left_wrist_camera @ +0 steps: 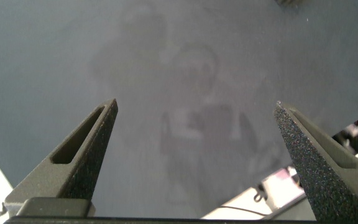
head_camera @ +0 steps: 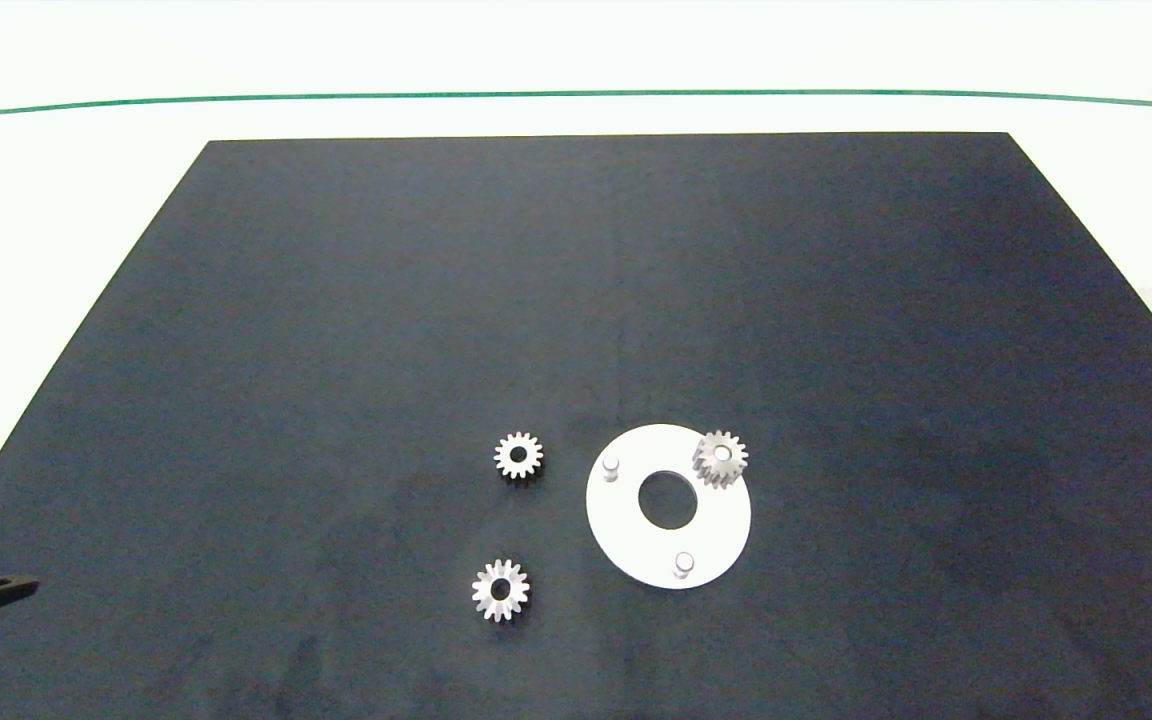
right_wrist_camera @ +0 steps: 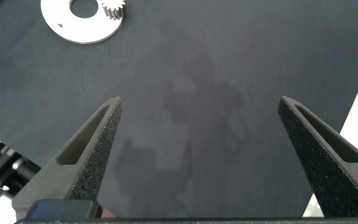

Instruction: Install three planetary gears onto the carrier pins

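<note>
A pale counter (head_camera: 56, 250) carries a wide black mat (head_camera: 576, 330), and on it we see the whole job laid out in the open, nothing blocking any piece. Toward the mat's near edge lies one flat white disc (head_camera: 616, 520) with a large centre hole. We count three carrier pins on it: one (head_camera: 611, 466) on its left side, one (head_camera: 682, 564) at its near edge, both bare, and a third (head_camera: 723, 454) showing through the bore of a gear. We count three planetary gears: one (head_camera: 721, 458) seated on that far-right pin, slightly tilted, and two lying flat on the mat left of the disc, apart from it, one (head_camera: 518, 456) farther back and one (head_camera: 500, 590) nearer. The left gripper (left_wrist_camera: 196, 109) hangs over bare mat at its near left corner, fingers (left_wrist_camera: 86, 149) spread wide and holding nothing. The right gripper (right_wrist_camera: 199, 102) hovers over bare mat well apart from the disc, its fingers (right_wrist_camera: 92, 149) likewise parted and empty.
</note>
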You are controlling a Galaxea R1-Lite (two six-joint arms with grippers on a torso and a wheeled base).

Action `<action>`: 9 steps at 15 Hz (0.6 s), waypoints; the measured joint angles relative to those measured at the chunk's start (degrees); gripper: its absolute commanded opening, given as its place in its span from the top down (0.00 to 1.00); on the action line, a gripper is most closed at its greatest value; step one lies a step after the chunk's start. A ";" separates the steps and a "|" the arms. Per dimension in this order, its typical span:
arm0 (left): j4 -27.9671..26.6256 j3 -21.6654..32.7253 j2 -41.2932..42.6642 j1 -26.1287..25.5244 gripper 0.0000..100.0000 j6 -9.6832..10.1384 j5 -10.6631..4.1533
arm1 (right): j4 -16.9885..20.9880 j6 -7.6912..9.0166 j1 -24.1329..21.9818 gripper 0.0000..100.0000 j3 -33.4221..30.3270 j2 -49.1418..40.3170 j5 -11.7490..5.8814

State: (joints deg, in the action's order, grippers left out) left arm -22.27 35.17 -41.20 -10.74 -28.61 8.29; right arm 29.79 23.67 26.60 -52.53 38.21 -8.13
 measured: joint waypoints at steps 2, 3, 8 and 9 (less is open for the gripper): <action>6.02 -3.15 -4.96 -3.73 0.00 -0.52 -0.05 | -0.02 -0.17 -0.26 0.00 0.71 -1.88 0.00; 12.13 -5.52 -6.97 -5.27 0.00 -0.77 -0.11 | 0.00 -0.20 -0.30 0.00 0.88 -2.38 0.00; 26.60 -13.57 -15.10 -19.05 0.00 -0.02 -7.17 | 0.00 -0.22 -0.34 0.00 2.91 -3.56 0.00; 26.98 -13.75 -16.26 -22.36 0.00 1.39 -8.70 | 0.02 -0.26 -0.34 0.00 3.33 -3.62 0.01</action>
State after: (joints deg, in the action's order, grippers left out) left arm 4.71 21.42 -57.47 -33.10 -27.22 -0.41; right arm 29.82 23.42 26.26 -49.20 34.58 -8.12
